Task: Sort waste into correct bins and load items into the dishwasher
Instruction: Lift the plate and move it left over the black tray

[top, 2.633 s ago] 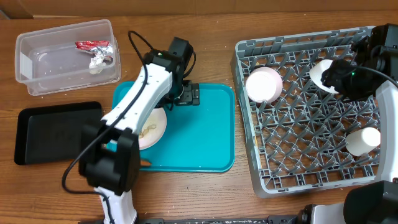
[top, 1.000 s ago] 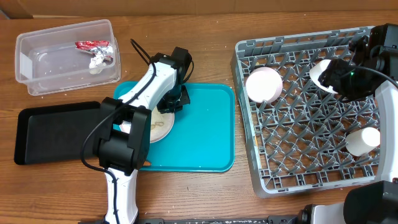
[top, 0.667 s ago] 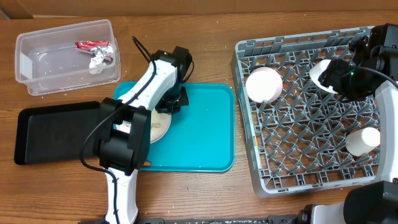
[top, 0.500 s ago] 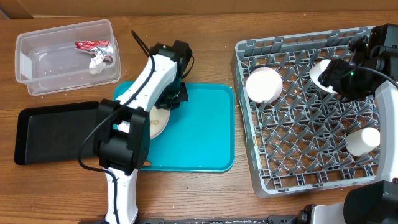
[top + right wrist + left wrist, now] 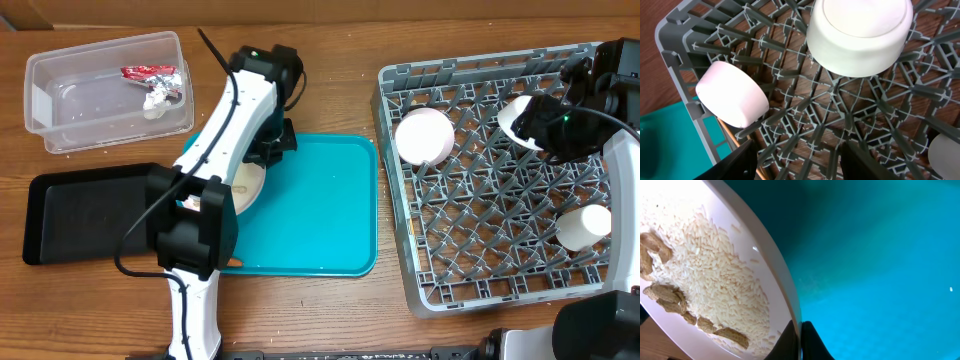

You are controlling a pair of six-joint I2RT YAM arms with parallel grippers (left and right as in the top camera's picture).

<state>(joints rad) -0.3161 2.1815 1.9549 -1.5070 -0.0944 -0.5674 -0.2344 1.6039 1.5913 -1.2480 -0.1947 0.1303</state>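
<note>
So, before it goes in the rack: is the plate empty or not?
Not empty: white rice and beige shell bits cover the plate in the left wrist view.

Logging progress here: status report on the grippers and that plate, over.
Left gripper shut on wide white plate, over teal tray. Rice, beige shell bits on plate. Right gripper open above grey lattice rack. No obstruction visible.

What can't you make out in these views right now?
Overhead: the left arm covers most of the plate.
Overhead: the right arm hides part of a bowl in the rack.
Right wrist: a white dish is cut off by the frame's corner.
</note>
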